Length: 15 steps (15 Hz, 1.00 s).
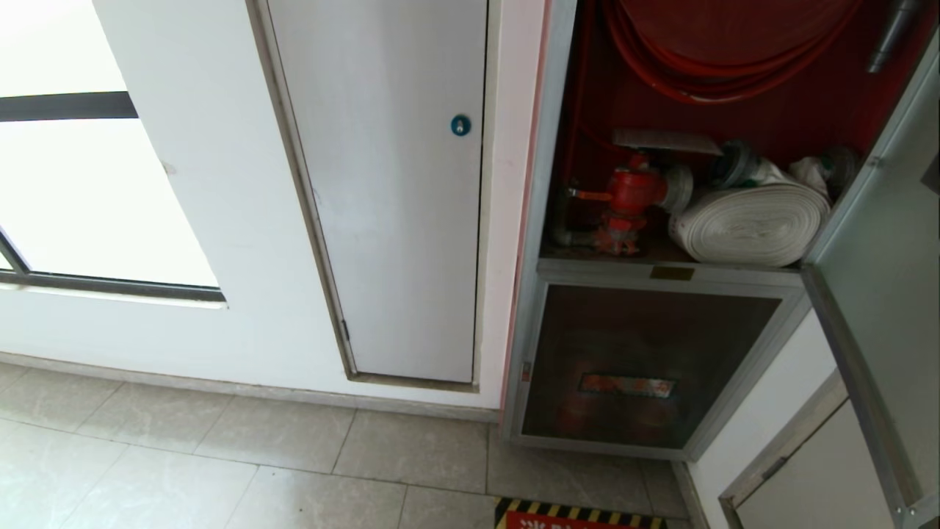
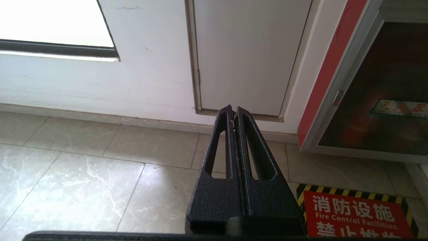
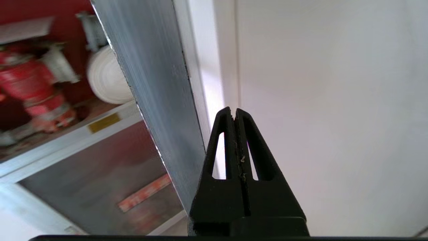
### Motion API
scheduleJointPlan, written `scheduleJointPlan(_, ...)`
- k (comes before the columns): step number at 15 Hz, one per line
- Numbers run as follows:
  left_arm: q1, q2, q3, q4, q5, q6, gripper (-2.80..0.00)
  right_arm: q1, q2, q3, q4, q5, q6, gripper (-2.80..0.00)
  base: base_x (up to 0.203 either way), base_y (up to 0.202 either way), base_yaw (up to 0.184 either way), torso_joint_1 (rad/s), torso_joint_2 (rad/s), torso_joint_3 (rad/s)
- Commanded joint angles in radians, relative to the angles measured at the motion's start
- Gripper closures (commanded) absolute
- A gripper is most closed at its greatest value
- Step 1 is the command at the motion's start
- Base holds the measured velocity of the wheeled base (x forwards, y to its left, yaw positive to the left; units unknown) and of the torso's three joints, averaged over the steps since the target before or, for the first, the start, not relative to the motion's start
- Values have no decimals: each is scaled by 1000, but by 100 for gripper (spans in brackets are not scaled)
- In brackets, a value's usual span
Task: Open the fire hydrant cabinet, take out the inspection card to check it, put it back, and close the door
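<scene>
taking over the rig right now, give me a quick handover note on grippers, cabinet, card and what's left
Left gripper: shut, empty, parked low over the floor tiles.
Right gripper: shut, empty, just beside the silver edge of the open door, on its outer side.
Fire hydrant cabinet: open; hydrant valve and white rolled hose exposed.
A flat pale card-like piece lies above the valve, probably the inspection card; I cannot confirm it.
Done: door opened.
Left: whether the card was already checked cannot be told; the door needs closing.
</scene>
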Motion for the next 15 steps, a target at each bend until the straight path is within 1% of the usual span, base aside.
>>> scheduleJointPlan(1, 0, 1, 1, 0, 0, -1, 0, 67, -8, 1, -2, 0, 2, 0, 0, 0, 0, 0, 0, 0)
scheduleJointPlan(5, 0, 1, 0, 0, 0, -1, 0, 145, -7, -3, -3, -2, 2, 0, 0, 0, 0, 0, 0, 0)
scheduleJointPlan(9, 0, 1, 1, 0, 0, -1, 0, 248, -10, -4, -2, -2, 6, 0, 0, 0, 0, 0, 0, 0)
scheduleJointPlan(15, 0, 1, 1, 0, 0, -1, 0, 439, 24, -24, -7, 0, 19, 0, 0, 0, 0, 0, 0, 0)
